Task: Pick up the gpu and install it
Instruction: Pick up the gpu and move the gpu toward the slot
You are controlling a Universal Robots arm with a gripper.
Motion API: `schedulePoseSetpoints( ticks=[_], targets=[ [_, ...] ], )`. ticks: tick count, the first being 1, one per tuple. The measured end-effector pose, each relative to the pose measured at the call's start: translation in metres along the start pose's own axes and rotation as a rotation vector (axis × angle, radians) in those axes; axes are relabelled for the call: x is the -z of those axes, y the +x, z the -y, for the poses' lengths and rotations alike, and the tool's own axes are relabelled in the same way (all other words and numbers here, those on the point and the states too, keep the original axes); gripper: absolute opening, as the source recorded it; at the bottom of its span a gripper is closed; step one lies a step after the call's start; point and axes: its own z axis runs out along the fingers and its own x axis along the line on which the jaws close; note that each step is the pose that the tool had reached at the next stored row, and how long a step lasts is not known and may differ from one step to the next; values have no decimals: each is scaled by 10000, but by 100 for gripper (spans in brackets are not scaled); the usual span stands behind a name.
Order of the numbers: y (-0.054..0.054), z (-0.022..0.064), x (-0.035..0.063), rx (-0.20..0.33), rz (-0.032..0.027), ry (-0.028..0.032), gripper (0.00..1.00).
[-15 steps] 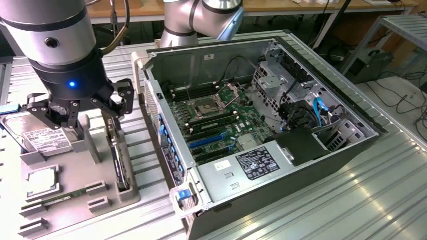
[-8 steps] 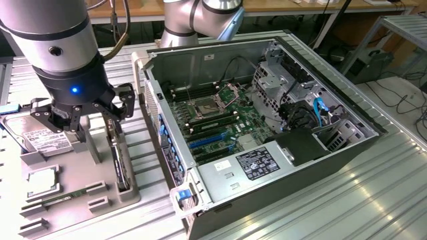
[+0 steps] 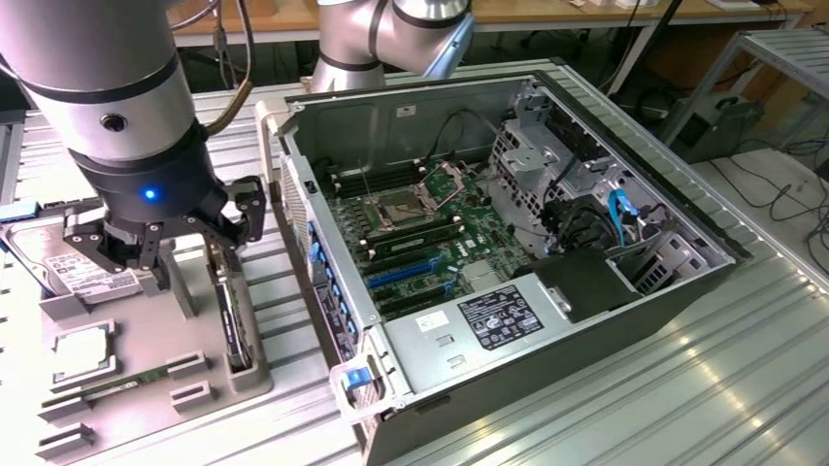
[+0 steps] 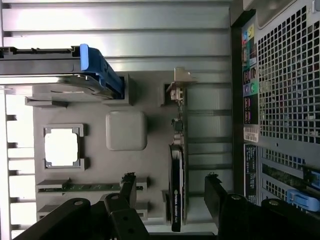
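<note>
The gpu (image 3: 235, 325) stands on its edge in a slot of the grey fixture tray (image 3: 155, 340) at the exterior view's left, beside the open computer case (image 3: 518, 243). In the wrist view the gpu (image 4: 177, 175) is a thin dark-edged card, with its pale metal bracket (image 4: 181, 80) at the far end. My gripper (image 3: 188, 272) hovers just above the card, open. In the wrist view the gripper (image 4: 171, 192) has one black finger on each side of the card, with a gap on both sides, and touches nothing.
The tray also holds a hard drive (image 4: 75, 75) with a blue clip, a square processor (image 4: 61, 146) and a memory stick (image 4: 85, 187). Inside the case lies the motherboard with blue expansion slots (image 3: 402, 274). The case wall (image 4: 280, 100) stands close beside the tray.
</note>
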Motion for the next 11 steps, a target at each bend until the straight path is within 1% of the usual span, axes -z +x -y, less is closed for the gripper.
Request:
schedulePoseSetpoints(
  ticks=[3, 11],
  targets=[
    [-3, 14, -33, -2, -13, 1, 66],
    [-4, 42, -118, -1, -15, -10, 66]
  ],
)
